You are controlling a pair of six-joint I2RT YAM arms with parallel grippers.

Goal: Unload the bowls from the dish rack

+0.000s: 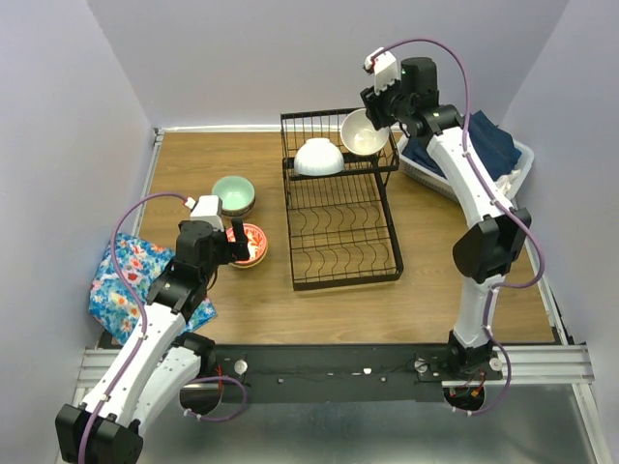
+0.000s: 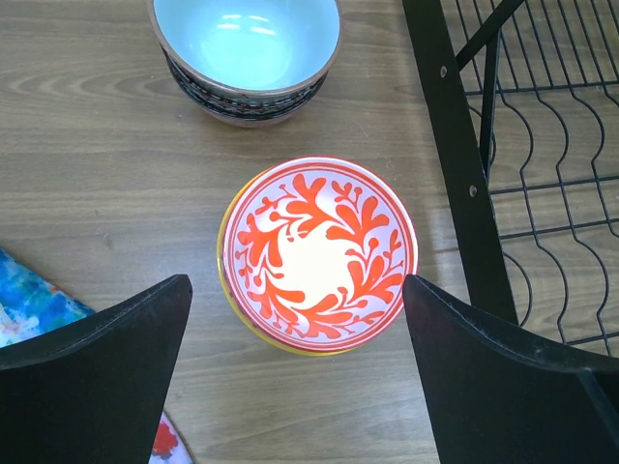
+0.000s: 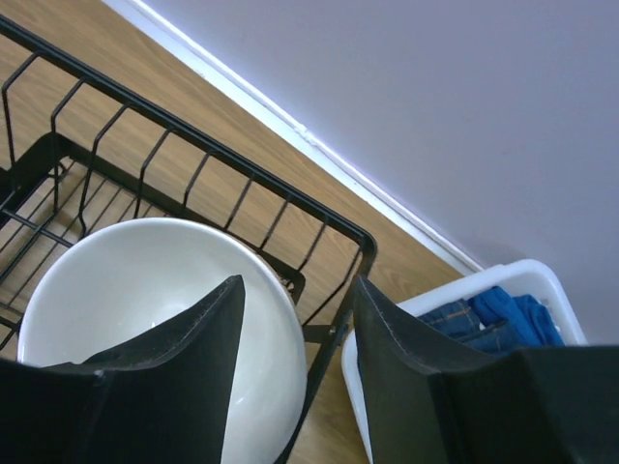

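While the right pincer (image 3: 298,285) is straddling the rim of a tilted white bowl (image 3: 145,300) in the raised basket of the dish rack (image 3: 242,164), its jaws are standing part-way apart, one finger inside the bowl and one outside. I cannot tell whether the pads are pressing on the wall.

Risk 1: a glazed bowl pinched only by its edge is liable to be slipping or swinging once lifted. It could be striking the basket's top wire, which is running just beyond the outer finger.

Risk 2: a second white bowl (image 1: 319,157), upside down just left of this pincer, is sitting near enough to be nudged on the way out.

Left pincer (image 2: 297,290) is hanging wide open, holding nothing. It is directly above a red-patterned bowl (image 2: 319,253) that is already out of the rack, over the worktop (image 2: 97,193). A mint bowl (image 2: 247,43) is sitting just ahead of it.

Right wrist view is showing finger-to-rim placement, which the top view is hiding behind the wrist. Only the top view is showing the neighbouring bowl; the left wrist view is also showing the rack's lower tray.
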